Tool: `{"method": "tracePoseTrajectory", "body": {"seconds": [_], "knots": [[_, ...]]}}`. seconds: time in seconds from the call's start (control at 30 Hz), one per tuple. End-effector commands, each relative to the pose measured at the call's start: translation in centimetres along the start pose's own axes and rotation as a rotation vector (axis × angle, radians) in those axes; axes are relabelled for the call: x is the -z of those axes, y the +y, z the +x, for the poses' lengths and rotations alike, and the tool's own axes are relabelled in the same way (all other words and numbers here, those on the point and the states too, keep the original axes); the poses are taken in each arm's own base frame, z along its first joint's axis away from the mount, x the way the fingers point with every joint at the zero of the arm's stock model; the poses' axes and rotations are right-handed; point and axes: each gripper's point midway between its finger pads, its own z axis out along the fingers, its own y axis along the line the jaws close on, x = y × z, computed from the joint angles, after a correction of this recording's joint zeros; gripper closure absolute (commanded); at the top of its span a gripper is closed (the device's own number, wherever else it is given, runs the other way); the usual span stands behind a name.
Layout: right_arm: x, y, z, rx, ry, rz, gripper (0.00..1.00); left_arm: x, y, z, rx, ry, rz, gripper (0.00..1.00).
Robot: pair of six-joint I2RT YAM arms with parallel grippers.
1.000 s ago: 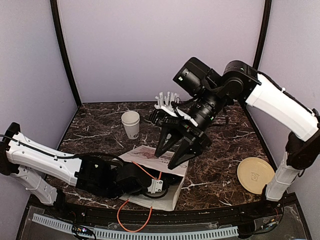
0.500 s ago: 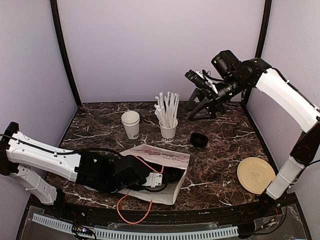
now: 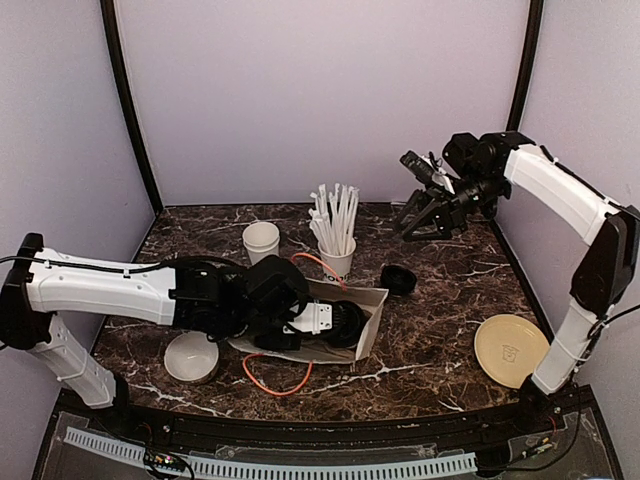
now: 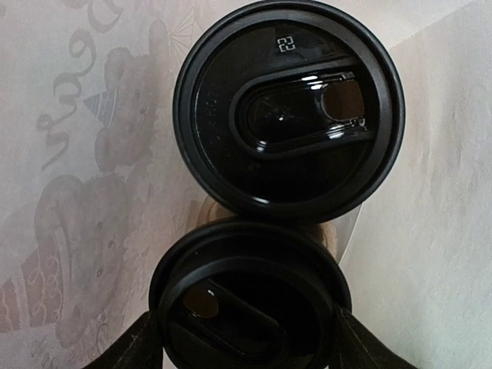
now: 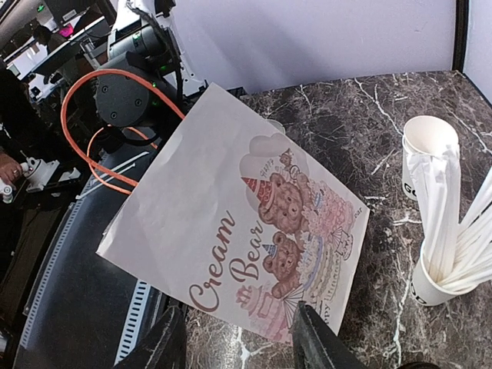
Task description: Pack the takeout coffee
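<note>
Far left, a low white bowl point(image 3: 190, 357) sat on the dark marble table point(image 3: 440, 330), just in front of the left arm. And that arm was stretched across to the right, its wrist buried in the mouth of the paper bag point(image 3: 368, 312), which was tipped at a slant mid-table with an orange cable point(image 3: 275, 378) looping out below it.

Inside the bag were both coffees, seen lid-on from the left wrist camera. The lower coffee cup point(image 4: 250, 296) sat right in the left gripper point(image 4: 247, 334), one finger point(image 4: 127, 350) flanking each side of its black lid. The lid's rim hid the tips, so whether they pinched the cup or merely bracketed it I could not tell. The upper coffee cup point(image 4: 288, 108) stood just beyond the first, their lids nearly touching.

Behind the bag stood an open white cup point(image 3: 262, 245), then the straw cup point(image 3: 338, 258), then a small black round piece point(image 3: 398, 280) off the bag's right end.

Further right, the right gripper point(image 3: 425, 215) hung high near the back wall, well apart from the bag, jaws spread with nothing between them. A tan disc point(image 3: 511, 350) lay near the right edge.
</note>
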Motion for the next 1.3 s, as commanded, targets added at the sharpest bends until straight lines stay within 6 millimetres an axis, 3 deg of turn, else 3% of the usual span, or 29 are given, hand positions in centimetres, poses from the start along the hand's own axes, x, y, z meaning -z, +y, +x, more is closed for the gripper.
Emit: {"method": "tracePoseTrajectory", "body": {"seconds": [0.0, 0.23, 0.43, 0.6, 0.83, 1.1, 1.27], "knots": [[0.6, 1.4, 0.6, -0.007, -0.035, -0.029, 0.53, -0.8, -0.7, 0.2, 0.070, 0.014, 0.151, 0.55], [0.9, 1.8, 2.2, -0.030, -0.031, -0.021, 0.53, -3.1, -0.9, 1.1, 0.150, 0.108, 0.330, 0.57], [1.0, 2.2, 3.1, -0.042, -0.039, -0.025, 0.52, -3.3, 0.0, -0.4, 0.296, 0.073, 0.478, 0.58], [0.7, 1.8, 3.8, -0.073, -0.055, -0.041, 0.52, -4.7, 0.6, -0.6, 0.363, 0.091, 0.554, 0.59], [0.9, 1.9, 3.4, -0.071, -0.068, -0.042, 0.52, -4.3, 0.4, -1.3, 0.402, 0.078, 0.607, 0.60], [0.7, 1.1, 3.3, -0.092, -0.077, -0.051, 0.52, -5.8, 1.0, 1.5, 0.380, 0.154, 0.464, 0.62], [0.6, 1.0, 3.5, -0.109, -0.080, -0.057, 0.52, -7.0, -0.9, 3.1, 0.339, 0.205, 0.469, 0.63]]}}
